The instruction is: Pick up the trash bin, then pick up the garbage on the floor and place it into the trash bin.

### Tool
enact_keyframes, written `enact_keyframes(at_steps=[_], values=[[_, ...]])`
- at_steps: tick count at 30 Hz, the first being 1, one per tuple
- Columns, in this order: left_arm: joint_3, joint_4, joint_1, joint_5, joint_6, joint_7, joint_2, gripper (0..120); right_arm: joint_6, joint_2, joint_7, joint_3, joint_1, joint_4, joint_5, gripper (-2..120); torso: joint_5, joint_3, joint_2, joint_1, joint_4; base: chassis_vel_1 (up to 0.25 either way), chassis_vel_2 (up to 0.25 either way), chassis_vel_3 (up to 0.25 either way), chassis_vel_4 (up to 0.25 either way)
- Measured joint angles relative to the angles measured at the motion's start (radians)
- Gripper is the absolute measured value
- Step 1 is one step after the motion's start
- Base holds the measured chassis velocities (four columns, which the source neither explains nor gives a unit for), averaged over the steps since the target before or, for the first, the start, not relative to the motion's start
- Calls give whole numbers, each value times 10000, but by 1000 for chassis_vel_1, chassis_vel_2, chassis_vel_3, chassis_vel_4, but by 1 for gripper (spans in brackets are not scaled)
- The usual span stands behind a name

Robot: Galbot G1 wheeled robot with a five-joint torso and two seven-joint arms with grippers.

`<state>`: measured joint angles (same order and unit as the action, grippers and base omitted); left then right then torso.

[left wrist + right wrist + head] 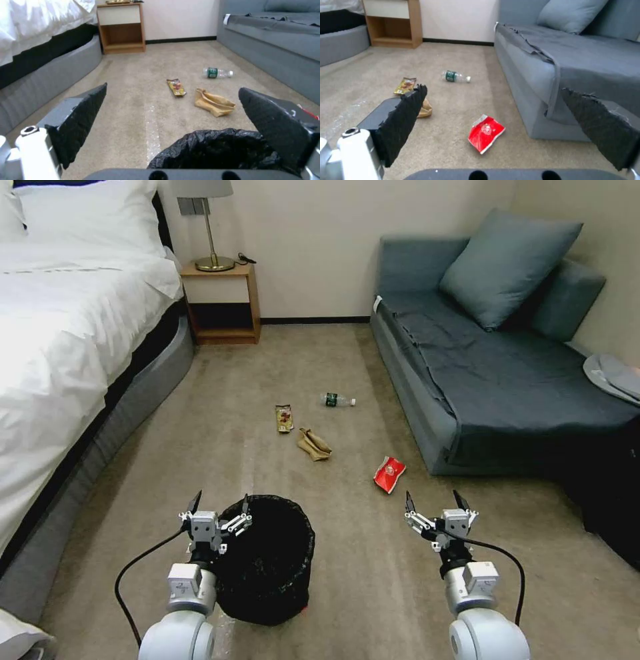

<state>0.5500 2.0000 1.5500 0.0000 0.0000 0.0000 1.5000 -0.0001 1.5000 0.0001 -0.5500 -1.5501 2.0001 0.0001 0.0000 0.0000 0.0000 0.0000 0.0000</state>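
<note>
Presently, an inventory of the room at an early stage of the task.

Trash bin (267, 560): black, bag-lined, standing upright on the floor (347, 580) directly before the robot. Not yet lifted, as far as can be judged.

Left end effector (219, 515): fingers spread wide, poised at the bin's left rim; in the left wrist view one finger stands over the crinkled bag edge and the other outside the bin (no contact can be confirmed). The bin grasp appears to be the step in hand.

Right end effector (433, 505): fingers spread, holding nothing, hovering above bare carpet to the right of the bin, with the red packet just ahead of it.

Garbage, four items, all lying on the floor beyond the bin and none collected:
- red snack packet (389, 474), nearest the grey sofa (507, 400);
- crumpled tan paper (314, 445), roughly centre;
- brown-yellow wrapper (285, 418), just left of the paper;
- clear bottle (337, 399) with green label, on its side, farthest off.

Surroundings: bed (60, 333) on the left, wooden nightstand (222, 300) with lamp at the far wall.

Status: nothing completed. Remaining: securing and raising the bin, then four pickups and deposits.
</note>
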Motion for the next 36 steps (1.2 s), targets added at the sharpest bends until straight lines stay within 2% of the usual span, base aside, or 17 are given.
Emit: enact_keyframes(at_steps=[36], values=[[0, 0, 0, 0, 0, 0, 0, 100, 0, 0, 0, 0, 0, 0, 0, 100, 0, 0, 0, 0, 0, 0, 0, 0, 0]])
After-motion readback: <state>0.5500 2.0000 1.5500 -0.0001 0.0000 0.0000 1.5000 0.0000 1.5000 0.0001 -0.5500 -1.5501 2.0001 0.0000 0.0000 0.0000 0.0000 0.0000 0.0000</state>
